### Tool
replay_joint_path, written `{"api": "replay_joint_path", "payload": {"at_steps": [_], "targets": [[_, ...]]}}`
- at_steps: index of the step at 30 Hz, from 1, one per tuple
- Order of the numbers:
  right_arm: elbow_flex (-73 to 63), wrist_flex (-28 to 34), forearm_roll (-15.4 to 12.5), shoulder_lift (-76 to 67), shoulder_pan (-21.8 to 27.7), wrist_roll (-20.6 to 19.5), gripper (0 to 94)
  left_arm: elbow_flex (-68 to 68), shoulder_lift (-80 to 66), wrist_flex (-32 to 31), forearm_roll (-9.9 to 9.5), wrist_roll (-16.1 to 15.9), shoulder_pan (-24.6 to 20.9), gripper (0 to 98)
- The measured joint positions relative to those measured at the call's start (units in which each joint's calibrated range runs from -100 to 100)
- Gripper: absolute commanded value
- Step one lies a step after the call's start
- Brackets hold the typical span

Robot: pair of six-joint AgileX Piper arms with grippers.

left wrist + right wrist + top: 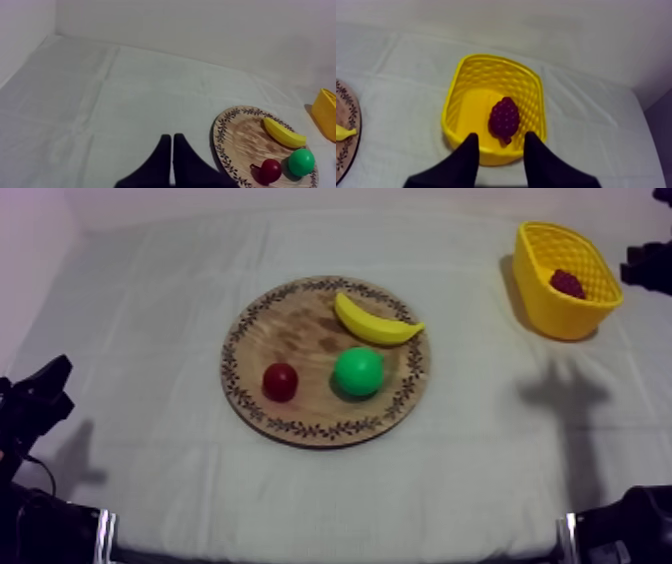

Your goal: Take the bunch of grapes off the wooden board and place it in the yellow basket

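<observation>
The dark purple bunch of grapes (pixel 504 119) lies inside the yellow basket (pixel 531 85), which stands at the table's far right (pixel 535 283); the grapes (pixel 567 283) rest on its floor. My right gripper (pixel 500 145) hovers high above the table near the basket, open with nothing between its fingers; its arm (pixel 648 263) enters the top view at the far right beside the basket. My left gripper (pixel 172 142) is shut on nothing, low over the cloth left of the wooden board (pixel 235 145). In the top view it (pixel 45 388) sits at the left edge.
The round wooden board (pixel 300 318) with a patterned rim lies mid-table. It holds a banana (pixel 372 321), a round green fruit (pixel 358 371) and a small red fruit (pixel 280 381). Bare cloth stretches between board and basket.
</observation>
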Motion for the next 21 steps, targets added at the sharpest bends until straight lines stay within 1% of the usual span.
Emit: {"api": "replay_joint_path", "payload": {"at_steps": [6, 12, 21], "targets": [[9.55, -0.4, -0.96, -10.06, -1.43, 0.21, 18.8, 0.0, 0.0, 0.0, 0.0, 0.0, 0.0, 0.1], [18.51, 0.22, -2.17, -20.1, -1.73, 1.6, 13.4, 0.0, 0.0, 0.0, 0.0, 0.0, 0.0, 0.1], [28.11, 3.18, -2.88, -34.69, -1.88, 2.17, 4.4, 0.0, 0.0, 0.0, 0.0, 0.0, 0.0, 0.1]]}}
